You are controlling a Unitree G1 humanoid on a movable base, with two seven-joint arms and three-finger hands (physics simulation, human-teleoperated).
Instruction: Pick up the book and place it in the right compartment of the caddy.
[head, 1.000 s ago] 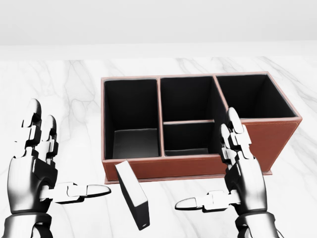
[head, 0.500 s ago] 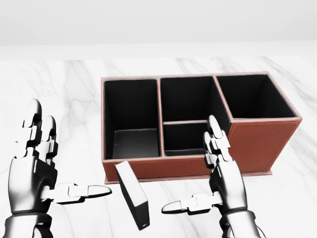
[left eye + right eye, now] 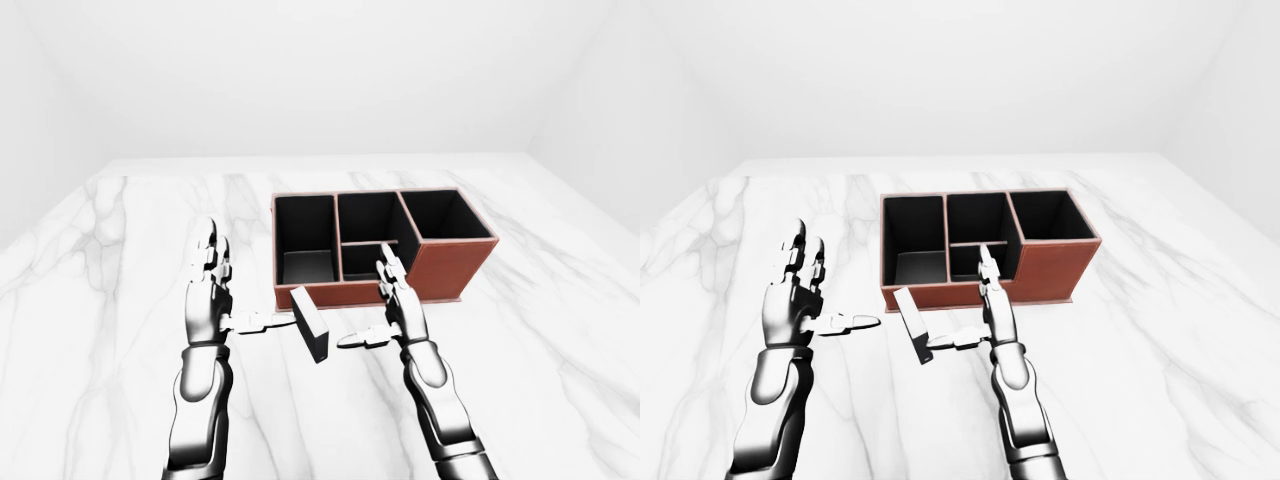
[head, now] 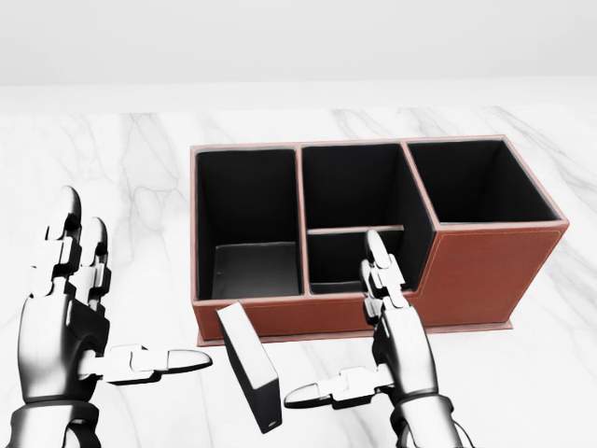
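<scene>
A dark book (image 4: 250, 368) with a pale cover stands on edge on the marble table (image 4: 131, 168), just below the caddy's near wall in the head view. The red-brown caddy (image 4: 485, 271) has black compartments; its right compartment (image 4: 471, 182) holds nothing. My left hand (image 4: 103, 317) is open to the left of the book, thumb pointing toward it, not touching. My right hand (image 4: 359, 345) is open just right of the book, its thumb tip close to the book's lower end. The book also shows in the left-eye view (image 3: 310, 326).
The caddy's left compartment (image 4: 247, 219) and two middle compartments (image 4: 354, 219) hold nothing. White walls rise beyond the table's top edge (image 3: 320, 160) in the eye views.
My right hand has moved left across the caddy's near wall toward the book, still open. The left hand and the book have stayed put.
</scene>
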